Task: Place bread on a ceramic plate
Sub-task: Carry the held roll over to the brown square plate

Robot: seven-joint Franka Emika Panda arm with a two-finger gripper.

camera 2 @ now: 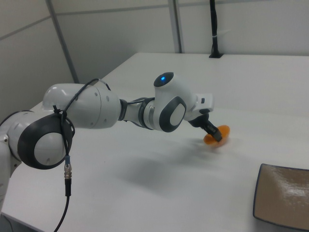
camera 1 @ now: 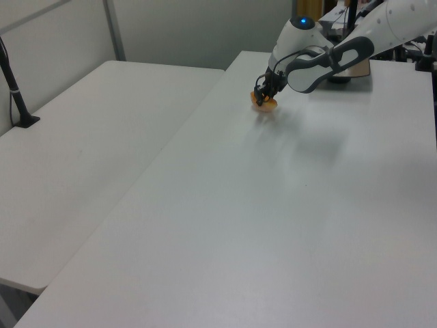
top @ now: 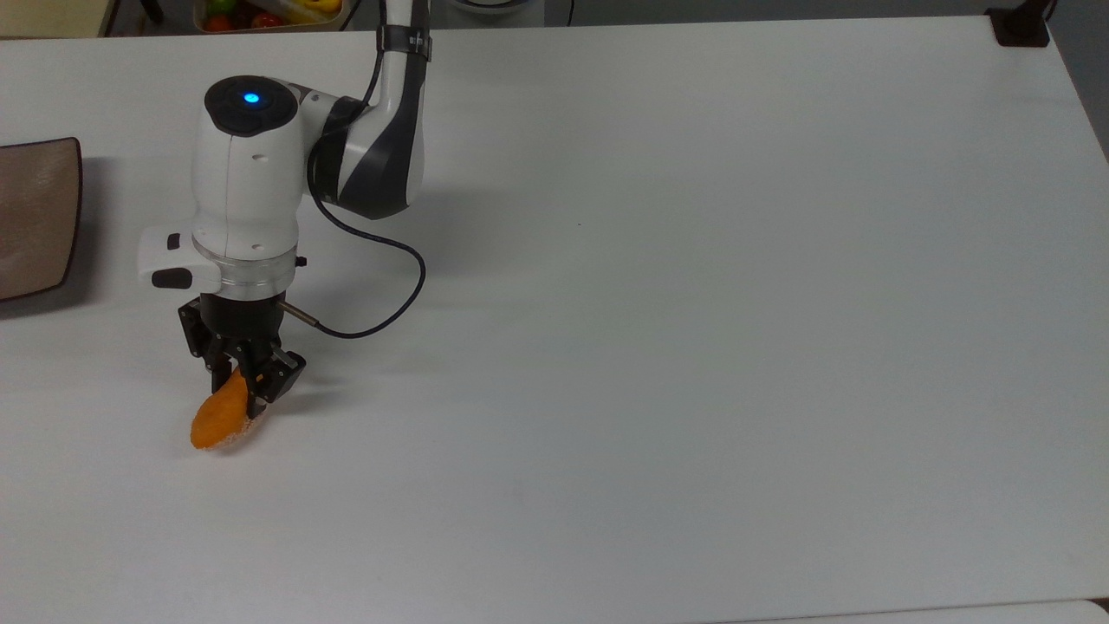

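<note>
Gripper (top: 243,388): fingers clenched around the middle of the bread (top: 218,419), which juts from the fingertips onto the white table (top: 658,303). Ceramic plate (top: 35,217): well apart, toward the top view's left. Risk: bread may pivot, crumble or slip during lift.

bread (top: 217,418): smooth bright orange top, pale crumbly edge
ceramic plate (camera 2: 282,198): brown glazed surface, faintly streaked, dark rim
table (top: 693,303): white, smooth, matt with soft sheen
arm (top: 247,173): glossy white plastic shell, dark grey joints
gripper (top: 245,381): matt black
cable (top: 381,303): black, smooth
</note>
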